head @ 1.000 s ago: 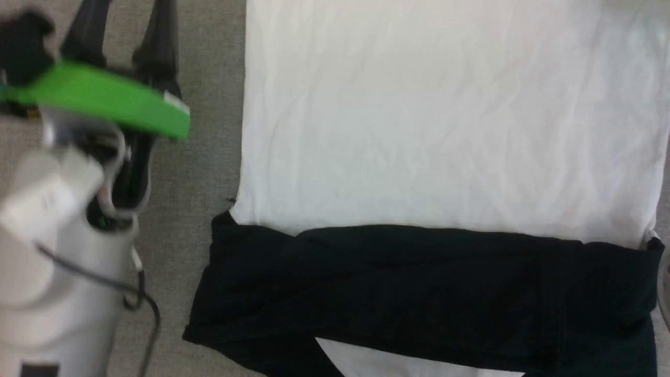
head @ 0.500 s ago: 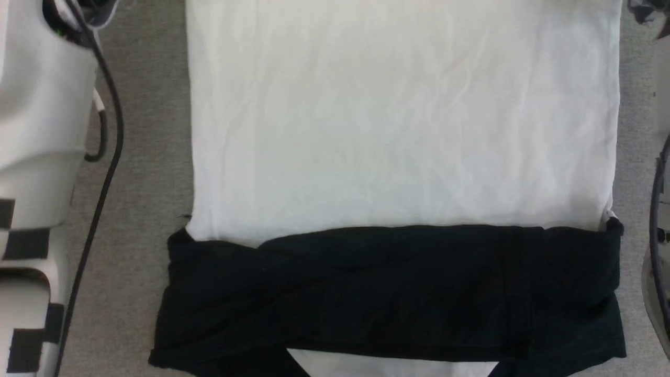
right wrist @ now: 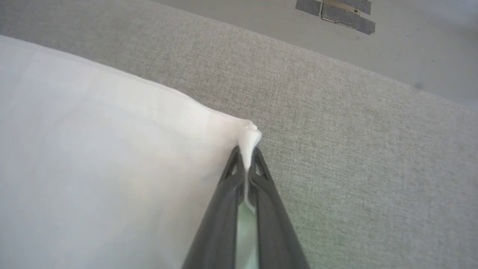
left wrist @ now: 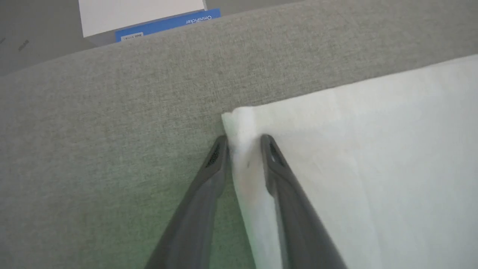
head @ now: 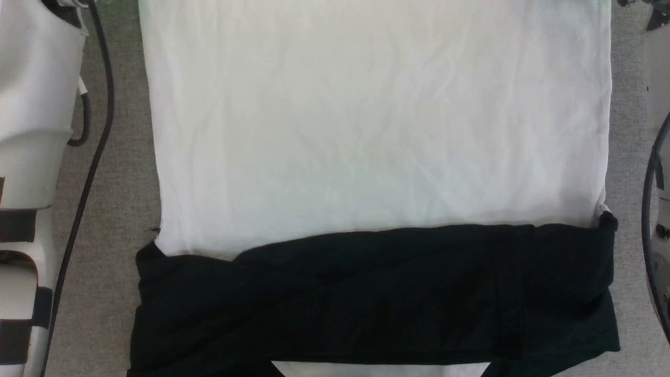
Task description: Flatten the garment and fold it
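The garment [head: 366,131] lies spread flat on a grey woven surface [head: 120,157], its white body smooth apart from light wrinkles and taking up most of the head view. Its black sleeves [head: 366,298] are folded across the end nearest the robot, overlapping each other in a dark band from one side edge to the other, with a sliver of white showing beneath them at the bottom edge. A pale forearm [head: 31,104] with a black cable [head: 89,173] running along it stands just beside the garment's left edge, and another pale arm part [head: 659,78] sits at the right edge. In the left wrist view the left gripper [left wrist: 242,140] is at a far corner of the white cloth, one dark finger [left wrist: 209,179] on the grey surface just outside the hem and the other on top of the fabric, with a raised ridge of cloth between them. The jaws stand partly apart, and I cannot tell whether they already pinch that ridge. In the right wrist view the right gripper [right wrist: 245,151] is clenched on the other far corner, and a small tuft of white fabric pokes out beyond its tips. Past the surface's edge, a white box with a blue strip [left wrist: 142,15] sits on the floor, and strips of grey tape [right wrist: 336,11] are stuck to the floor.
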